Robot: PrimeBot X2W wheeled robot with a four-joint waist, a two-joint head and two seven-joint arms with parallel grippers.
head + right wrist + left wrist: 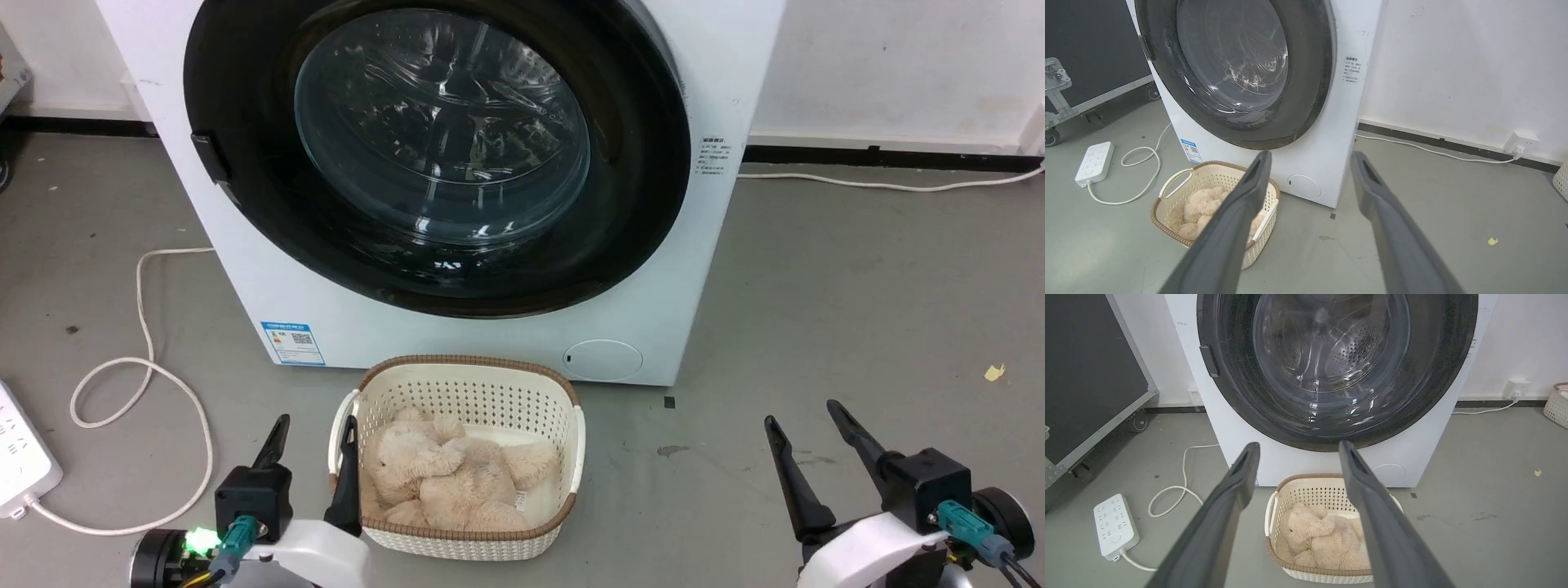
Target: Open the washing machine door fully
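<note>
You've got the washing machine door (637, 204) shut flush on the washing machine (269, 302), glossy black w/ clear glass centre; left gripper (317, 420) & right gripper (801, 412) spread wide, holding nothing

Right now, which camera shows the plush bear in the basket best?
The head view: it looks down on the whole plush bear. In the left wrist view a finger covers one side; in the right wrist view, much of it.

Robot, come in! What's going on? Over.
Left end effector open, empty. Right end effector open, empty. Door shut. Basket sits before door.
</note>
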